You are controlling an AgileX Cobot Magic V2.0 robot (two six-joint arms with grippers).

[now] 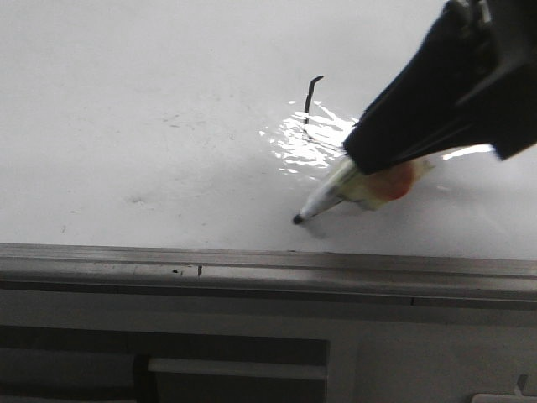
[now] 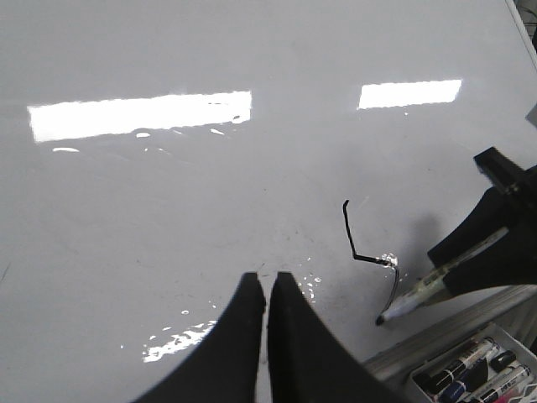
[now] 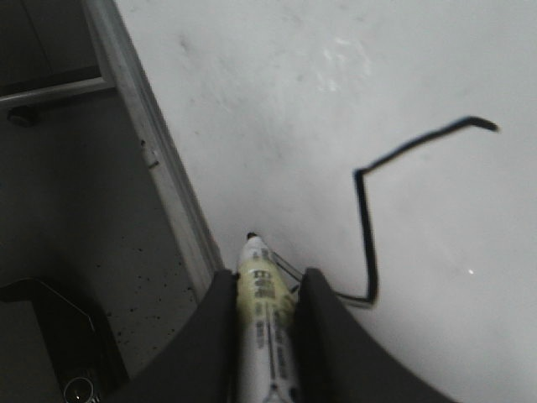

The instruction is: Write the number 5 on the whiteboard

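Note:
The whiteboard (image 1: pixel 126 126) is glossy white with glare. Black marker strokes of the number 5 (image 2: pixel 349 232) are on it: a short vertical, a bar, then a curve running to the pen tip. They also show in the front view (image 1: pixel 312 94) and the right wrist view (image 3: pixel 365 218). My right gripper (image 1: pixel 366 153) is shut on a white marker (image 1: pixel 334 196), whose black tip touches the board near its front frame. The gripper (image 3: pixel 264 281) and marker (image 3: pixel 260 290) also show in the right wrist view. My left gripper (image 2: pixel 267 282) is shut and empty above the board, left of the strokes.
The board's grey metal frame (image 1: pixel 252 264) runs along the front edge and also shows in the right wrist view (image 3: pixel 159 168). A tray of spare markers (image 2: pixel 478 374) sits just past that frame. Faint grey smudges (image 1: pixel 138 200) mark the board's left part.

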